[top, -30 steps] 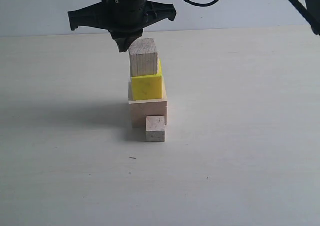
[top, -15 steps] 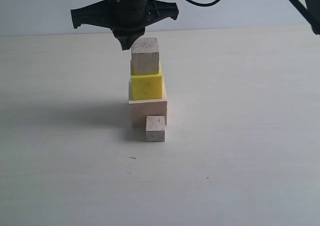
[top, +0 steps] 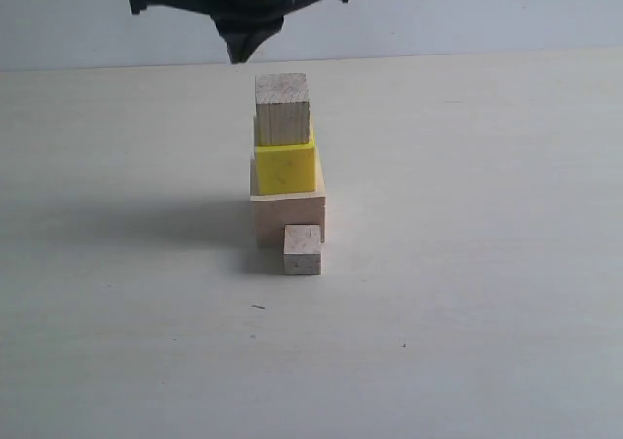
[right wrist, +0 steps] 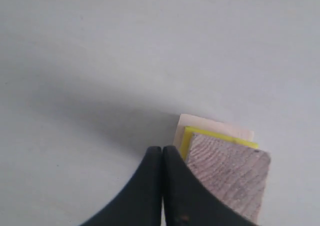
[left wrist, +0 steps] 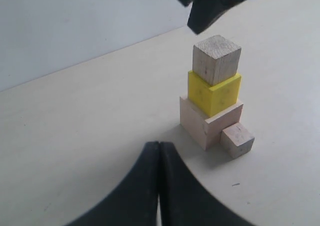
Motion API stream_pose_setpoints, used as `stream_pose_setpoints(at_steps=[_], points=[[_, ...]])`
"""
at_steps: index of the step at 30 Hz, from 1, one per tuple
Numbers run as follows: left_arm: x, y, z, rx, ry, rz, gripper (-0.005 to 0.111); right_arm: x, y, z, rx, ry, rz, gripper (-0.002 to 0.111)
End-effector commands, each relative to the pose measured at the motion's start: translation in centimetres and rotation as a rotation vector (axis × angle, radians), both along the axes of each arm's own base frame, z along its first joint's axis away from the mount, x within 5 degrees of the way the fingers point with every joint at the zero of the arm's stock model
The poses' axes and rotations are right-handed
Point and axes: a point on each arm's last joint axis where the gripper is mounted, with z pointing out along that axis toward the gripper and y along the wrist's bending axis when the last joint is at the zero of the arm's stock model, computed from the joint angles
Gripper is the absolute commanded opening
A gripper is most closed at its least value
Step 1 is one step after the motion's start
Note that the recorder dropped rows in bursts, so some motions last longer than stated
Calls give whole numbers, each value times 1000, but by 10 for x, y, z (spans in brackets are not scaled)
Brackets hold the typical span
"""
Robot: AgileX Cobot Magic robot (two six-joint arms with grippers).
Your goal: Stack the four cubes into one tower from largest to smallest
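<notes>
Medium wood cube (top: 282, 108) sits on the yellow cube (top: 286, 166). Right pincer (top: 242, 50) hangs above it, pointing down, closed tight, empty. Left pincer (left wrist: 159, 176) is closed and empty too.

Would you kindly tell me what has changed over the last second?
The right pincer, shut and empty, has lifted away above the medium wood cube, which edged slightly rightward in the exterior view. The yellow cube, large wood cube and tiny cube stayed put.
</notes>
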Motion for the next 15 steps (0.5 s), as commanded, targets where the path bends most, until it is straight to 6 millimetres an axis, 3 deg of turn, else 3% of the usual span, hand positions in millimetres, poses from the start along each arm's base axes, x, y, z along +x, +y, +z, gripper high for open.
stream_pose_setpoints(at_steps=[1, 5, 10, 12, 15], points=[[-1, 1, 0, -6, -4, 2, 0, -32, -6, 54, -27, -200, 57, 0], [-2, 1, 0, -10, -9, 2, 0, -73, -2, 92, 12, -305, 115, 0], [-6, 6, 2, -24, -24, 6, 0, -107, 1, 117, 56, -373, 158, 0], [-9, 8, -1, -29, -34, 3, 0, -110, -2, 123, 48, -404, 153, 0], [-13, 11, -3, -45, -56, -1, 0, -112, -3, 107, -8, -364, 195, 0]])
